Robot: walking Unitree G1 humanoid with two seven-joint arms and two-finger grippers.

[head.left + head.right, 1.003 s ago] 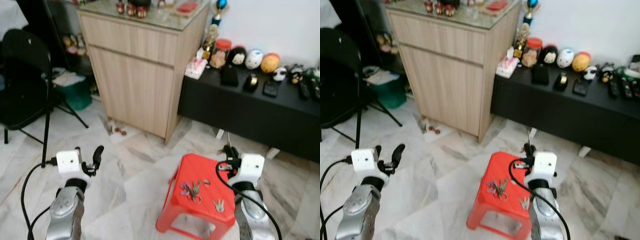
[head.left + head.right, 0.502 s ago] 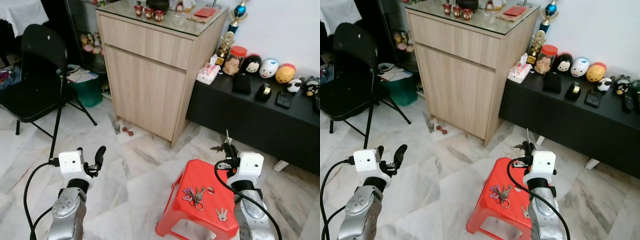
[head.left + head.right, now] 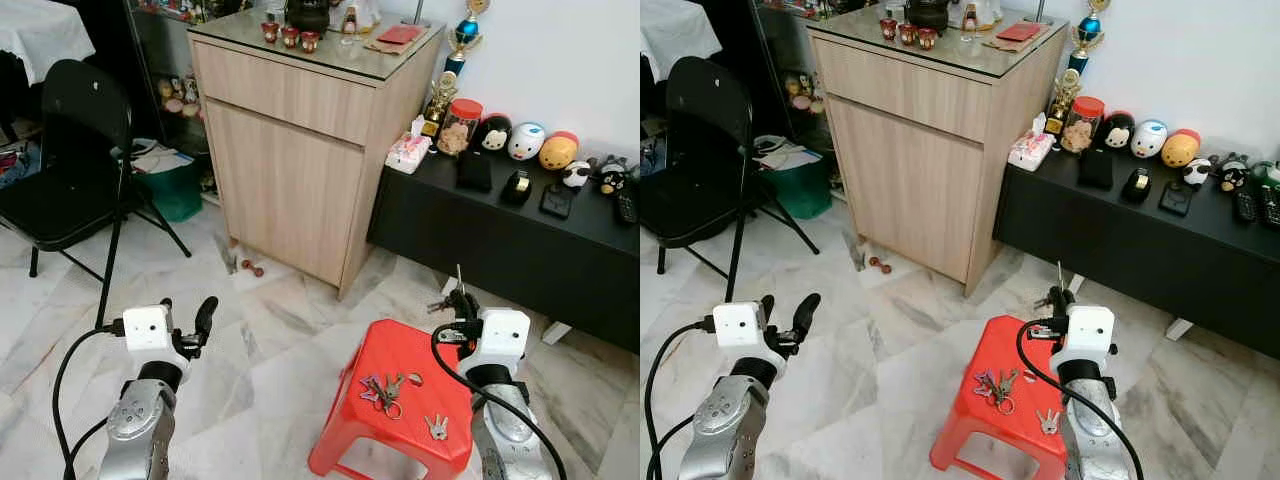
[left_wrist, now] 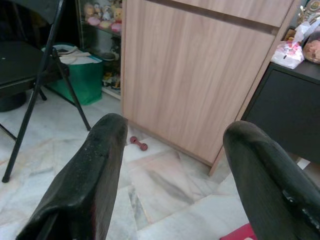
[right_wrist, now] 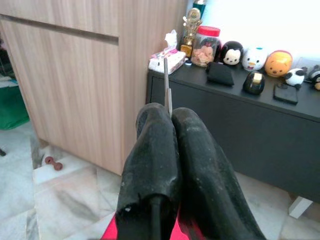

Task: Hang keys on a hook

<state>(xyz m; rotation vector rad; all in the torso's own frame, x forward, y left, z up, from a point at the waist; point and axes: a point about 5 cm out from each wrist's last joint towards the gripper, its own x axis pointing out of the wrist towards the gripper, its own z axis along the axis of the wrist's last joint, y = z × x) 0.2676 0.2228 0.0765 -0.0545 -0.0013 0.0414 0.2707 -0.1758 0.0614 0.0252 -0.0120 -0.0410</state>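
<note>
Marble floor, a wooden cabinet (image 3: 300, 130) ahead, spare keys left on a red stool (image 3: 400, 400). A key (image 5: 167, 90) is pinched between the closed fingers of the right gripper (image 3: 458, 300), above the stool; the left gripper (image 3: 190, 322) is held idle, fingers apart. The carry step is judged underway; no hook can be made out, so one must be found next.

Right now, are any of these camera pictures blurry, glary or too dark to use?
Head views: evenly lit and sharp, with a pale sheen on the cabinet's glass top. Left wrist view: background crisp, the near fingers soft. Right wrist view: the white wall is washed out; the key pinched in the right gripper stays clear.
</note>
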